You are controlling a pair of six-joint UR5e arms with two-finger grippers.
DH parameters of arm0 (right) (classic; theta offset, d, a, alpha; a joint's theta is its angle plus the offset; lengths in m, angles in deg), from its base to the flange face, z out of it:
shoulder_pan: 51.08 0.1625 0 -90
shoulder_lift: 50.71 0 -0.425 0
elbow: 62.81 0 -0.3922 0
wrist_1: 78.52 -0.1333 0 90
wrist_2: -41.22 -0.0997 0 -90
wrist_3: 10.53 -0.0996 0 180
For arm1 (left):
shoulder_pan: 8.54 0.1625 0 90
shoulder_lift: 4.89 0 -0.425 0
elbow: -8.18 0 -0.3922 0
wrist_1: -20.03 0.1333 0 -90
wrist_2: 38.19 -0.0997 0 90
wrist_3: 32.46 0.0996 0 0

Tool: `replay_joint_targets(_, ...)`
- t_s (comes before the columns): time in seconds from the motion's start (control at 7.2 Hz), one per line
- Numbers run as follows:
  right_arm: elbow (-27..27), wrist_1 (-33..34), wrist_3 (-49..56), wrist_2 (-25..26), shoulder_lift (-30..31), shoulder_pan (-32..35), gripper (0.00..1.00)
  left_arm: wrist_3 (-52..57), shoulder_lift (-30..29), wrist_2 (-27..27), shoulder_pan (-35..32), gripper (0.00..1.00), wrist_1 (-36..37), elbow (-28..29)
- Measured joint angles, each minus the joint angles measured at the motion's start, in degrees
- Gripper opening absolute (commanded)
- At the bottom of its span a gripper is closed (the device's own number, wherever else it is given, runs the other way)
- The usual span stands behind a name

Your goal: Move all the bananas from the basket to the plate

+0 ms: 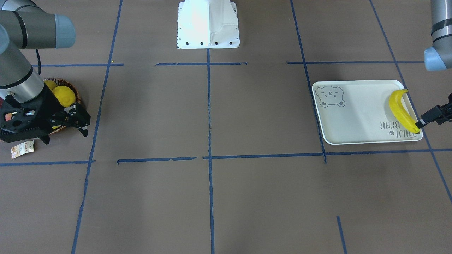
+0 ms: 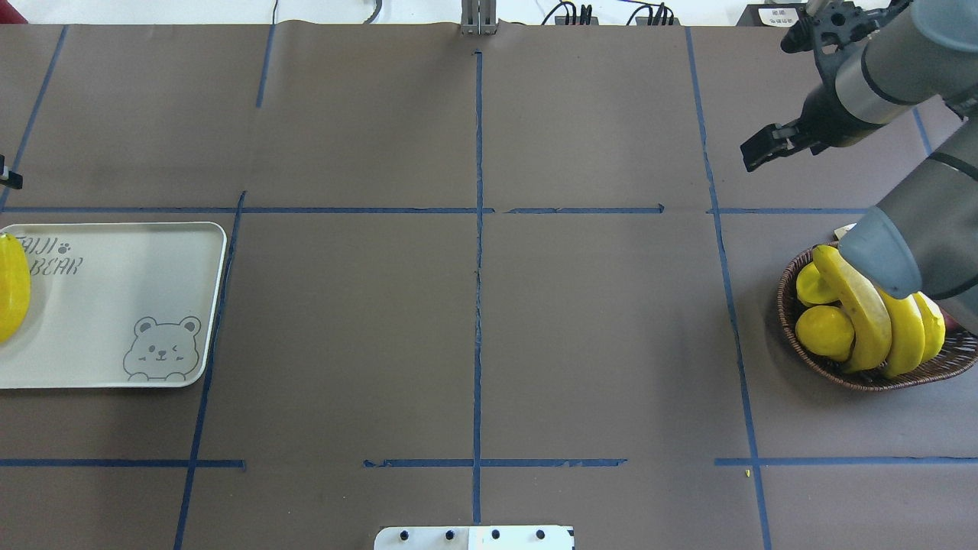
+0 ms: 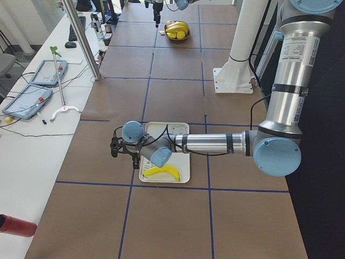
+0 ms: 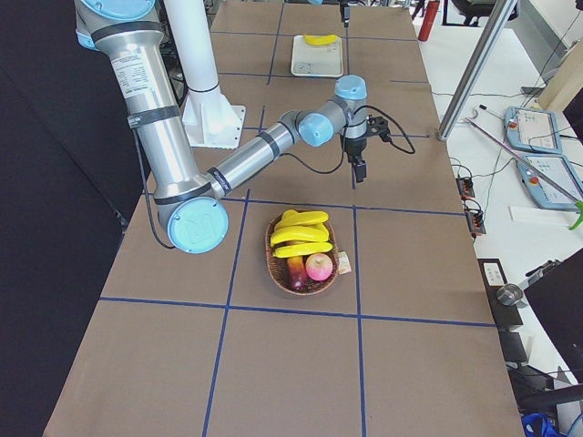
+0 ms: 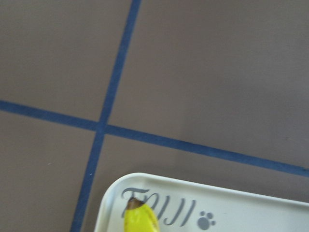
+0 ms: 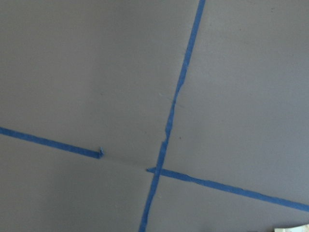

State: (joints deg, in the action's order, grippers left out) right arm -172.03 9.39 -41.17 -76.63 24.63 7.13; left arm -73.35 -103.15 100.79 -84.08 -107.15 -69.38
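Right now the right gripper (image 1: 65, 137) hangs empty, jaws wide apart, near the woven wicker basket (image 2: 848, 373) holding three curved bananas (image 2: 867, 313). The left gripper is wide open too; it hovers by the smooth cream plate (image 1: 356, 116), where one banana (image 1: 399, 110) lies.

Blue tape lines (image 2: 478, 229) cross the brown table (image 2: 344, 344); a lemon (image 2: 824, 332), pink apple (image 4: 319, 266) and paper tag (image 1: 22, 150) cluster near one end.

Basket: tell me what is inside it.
The basket holds three bananas stacked on top, a pinkish apple, a dark red fruit and two other yellow fruits. Anything beneath the bananas is covered.
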Motion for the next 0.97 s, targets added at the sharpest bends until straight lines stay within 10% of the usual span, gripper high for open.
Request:
replay_joint_targets(0.42, -10.3, -2.2, 0.5, 0.4, 13.3, 0.1, 0.98, -2.0, -3.1, 0.5, 0.2, 1.00, 0.1, 0.0)
replay_joint_targets(0.97, -10.2, -20.5, -5.5, 1.2, 25.3, -0.7, 0.91, -2.2, -3.4, 0.6, 0.4, 1.00, 0.0, 0.0)
